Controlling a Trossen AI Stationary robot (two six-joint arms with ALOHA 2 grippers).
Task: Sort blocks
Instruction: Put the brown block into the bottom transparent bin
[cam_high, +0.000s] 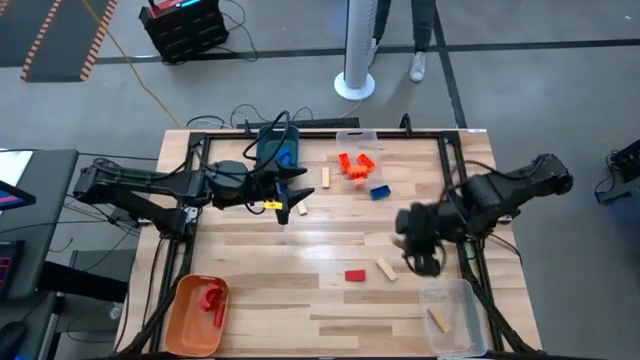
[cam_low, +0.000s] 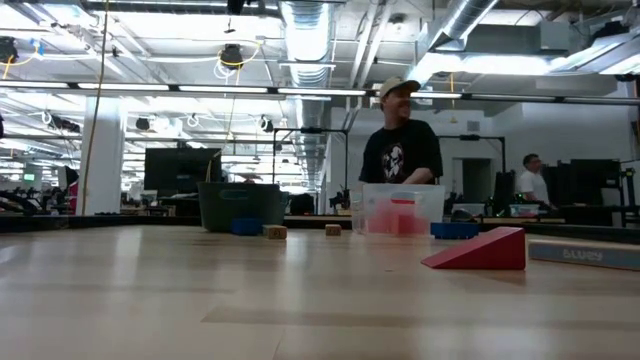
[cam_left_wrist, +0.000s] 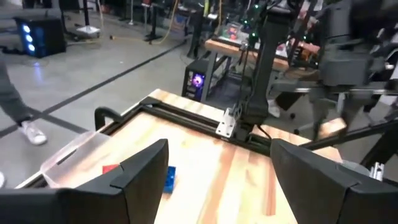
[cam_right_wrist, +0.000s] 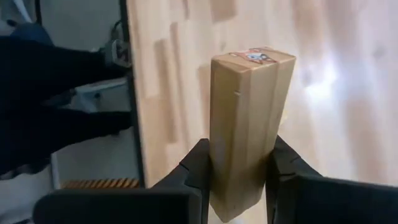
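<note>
Right wrist view shows a wood block (cam_right_wrist: 249, 130) clamped between the right gripper's (cam_right_wrist: 239, 168) fingers, raised over the table's (cam_high: 300, 300) right side near the clear bin (cam_high: 455, 322). Loose blocks (cam_high: 357, 166) lie mid-table. Left gripper (cam_left_wrist: 217, 180) hangs open beside the teal bin (cam_high: 275, 145).

light: bright overhead tubes | glare: on table (cam_right_wrist: 348, 74) | blur: right arm, wrist view

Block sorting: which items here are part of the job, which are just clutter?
Job: wood block in right gripper; red wedge; wood brick; blue block; orange blocks; orange bin; teal bin; clear bins.
Not job: white fan base; person.
</note>
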